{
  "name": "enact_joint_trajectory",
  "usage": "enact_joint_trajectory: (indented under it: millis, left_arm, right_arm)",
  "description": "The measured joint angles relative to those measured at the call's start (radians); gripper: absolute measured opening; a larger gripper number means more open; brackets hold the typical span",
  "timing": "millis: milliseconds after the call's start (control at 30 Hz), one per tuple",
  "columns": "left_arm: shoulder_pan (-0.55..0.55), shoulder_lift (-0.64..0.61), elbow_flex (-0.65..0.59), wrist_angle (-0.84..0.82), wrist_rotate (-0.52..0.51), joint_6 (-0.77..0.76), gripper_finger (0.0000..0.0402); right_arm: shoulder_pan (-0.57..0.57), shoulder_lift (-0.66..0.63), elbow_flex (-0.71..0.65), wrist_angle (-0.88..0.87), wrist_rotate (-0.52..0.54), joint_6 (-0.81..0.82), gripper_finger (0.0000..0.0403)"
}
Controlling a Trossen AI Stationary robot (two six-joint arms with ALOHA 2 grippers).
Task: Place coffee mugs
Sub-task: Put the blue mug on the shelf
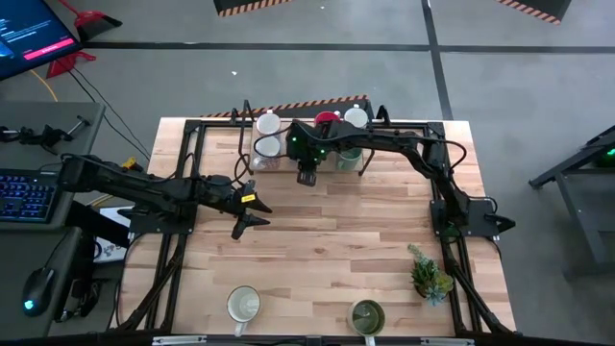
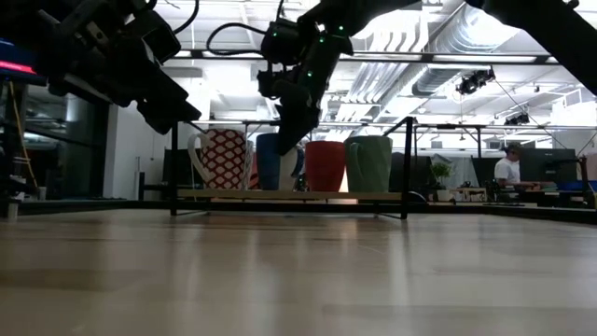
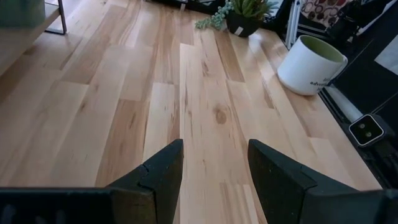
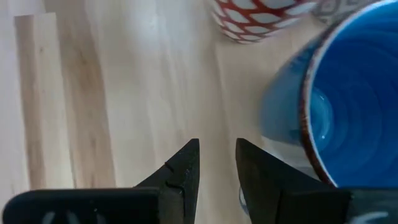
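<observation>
I am working at the far edge of the table (image 1: 317,231), where a cluster of mugs stands on a low rack (image 2: 289,195), and I judge I am either just clear of the blue mug (image 4: 348,93) or lining up on it. My right gripper (image 1: 306,178) is hanging released and empty just in front of that cluster, its fingers a little apart over bare wood; the blue mug is standing upright just beside them, not between them, with a red-patterned white mug (image 4: 261,15) a little beyond. My left gripper (image 1: 252,213) is waiting partly open and empty over the left middle of the table. Two more mugs are sitting at the near edge: a white mug (image 1: 243,305) towards the left and an olive green mug (image 1: 366,315) towards the right, near the potted plant (image 1: 429,274). My next move, as I judge it, calls for lowering my right gripper onto the blue mug and closing on its rim or handle.
</observation>
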Motion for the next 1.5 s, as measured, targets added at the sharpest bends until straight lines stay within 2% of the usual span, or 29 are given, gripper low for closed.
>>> enact_joint_trajectory:
  millis: [1500]
  left_arm:
    - [0.000,0.000,0.000,0.000,0.000,-0.002,0.0170]
  right_arm:
    - [-0.127,0.000,0.000,0.104,-0.039,-0.025,0.0096]
